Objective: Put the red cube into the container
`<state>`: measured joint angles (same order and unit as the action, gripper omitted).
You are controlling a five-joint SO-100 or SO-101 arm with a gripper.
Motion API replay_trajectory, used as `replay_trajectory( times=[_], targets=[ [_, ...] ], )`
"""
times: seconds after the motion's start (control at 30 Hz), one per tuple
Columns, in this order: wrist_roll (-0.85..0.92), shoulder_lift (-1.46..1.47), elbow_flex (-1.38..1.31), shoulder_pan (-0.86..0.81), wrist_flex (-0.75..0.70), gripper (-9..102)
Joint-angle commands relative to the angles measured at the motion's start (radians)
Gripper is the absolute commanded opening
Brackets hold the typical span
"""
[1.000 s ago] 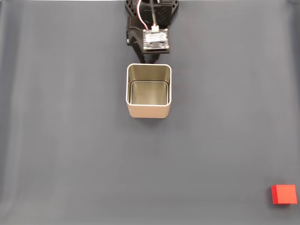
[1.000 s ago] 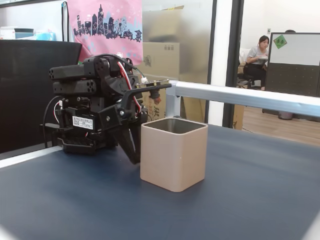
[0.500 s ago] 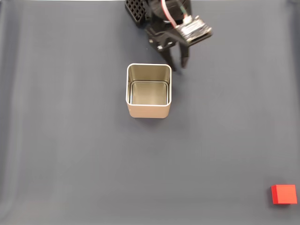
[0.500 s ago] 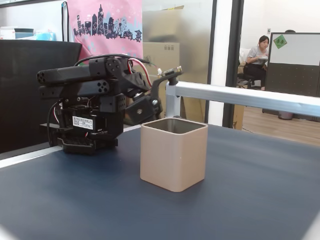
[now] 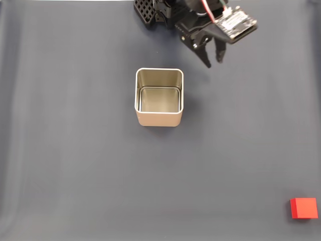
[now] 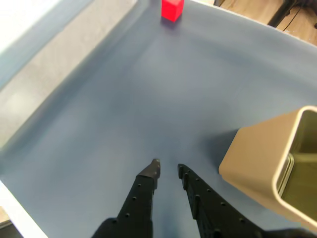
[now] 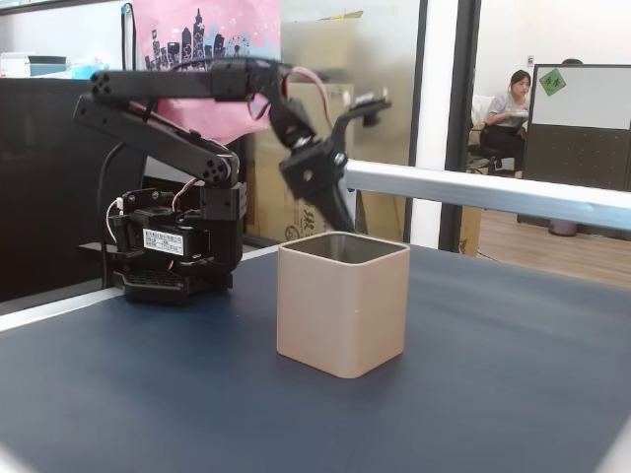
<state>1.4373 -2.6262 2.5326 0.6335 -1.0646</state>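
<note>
The red cube lies at the bottom right corner of the dark mat in a fixed view from above, far from the arm. In the wrist view the red cube sits at the top, well ahead of my fingers. The container, a square beige tin, stands upright mid-mat with nothing inside; it also shows as the container and the container. My gripper hovers up and to the right of the tin. My gripper is open by a narrow gap and holds nothing. My gripper hangs behind the tin's rim.
The arm's base stands at the mat's far edge behind the tin. A pale table border runs along the left of the wrist view. A metal rail crosses behind the table, and a person sits far off.
The arm has unfolded from its tucked pose behind the container, risen and swung to the right in the view from above. The cube and the container have not moved.
</note>
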Motion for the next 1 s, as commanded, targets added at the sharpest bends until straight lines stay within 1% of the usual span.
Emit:
replay_trajectory(
  times=[0.0,0.2,0.43,0.6,0.8,0.97],
  targets=[
    [-0.017,0.080,-0.207,0.002,-0.035,7],
    [-0.084,0.350,-0.522,-0.025,-0.107,8],
    [-0.169,0.703,-0.911,-0.075,-0.141,9],
    [-0.241,0.989,-1.249,-0.098,-0.227,12],
    [-0.295,1.252,-1.543,-0.106,-0.236,17],
    [-0.307,1.417,-1.709,-0.100,-0.212,23]
  ],
)
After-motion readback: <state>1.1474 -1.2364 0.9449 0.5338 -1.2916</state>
